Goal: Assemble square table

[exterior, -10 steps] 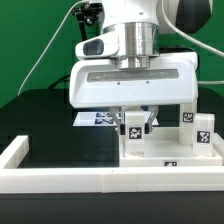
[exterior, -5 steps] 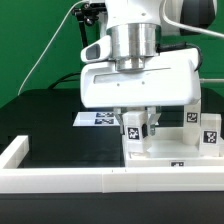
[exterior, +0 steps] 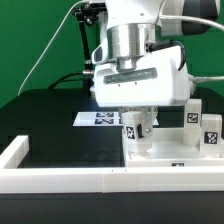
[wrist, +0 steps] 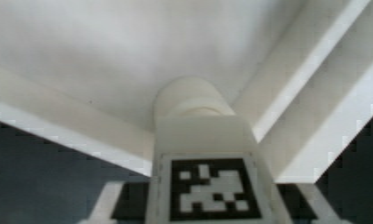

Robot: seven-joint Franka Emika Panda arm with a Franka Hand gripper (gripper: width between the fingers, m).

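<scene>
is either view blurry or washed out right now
Exterior view: fairly sharp, the tags readable, though the gripper housing glares bright white. Wrist view: soft all over, the leg and tabletop blurred at close range, with only the leg's tag showing clear contrast.

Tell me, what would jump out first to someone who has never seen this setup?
The big white gripper fills the middle of the exterior view, its jaws shut on a small white leg with a black-and-white tag, held upright over the white tabletop slab. Two more tagged legs already stand at the slab's far side, toward the exterior view's right. Behind the gripper, the flat marker board lies on the black table.
</scene>
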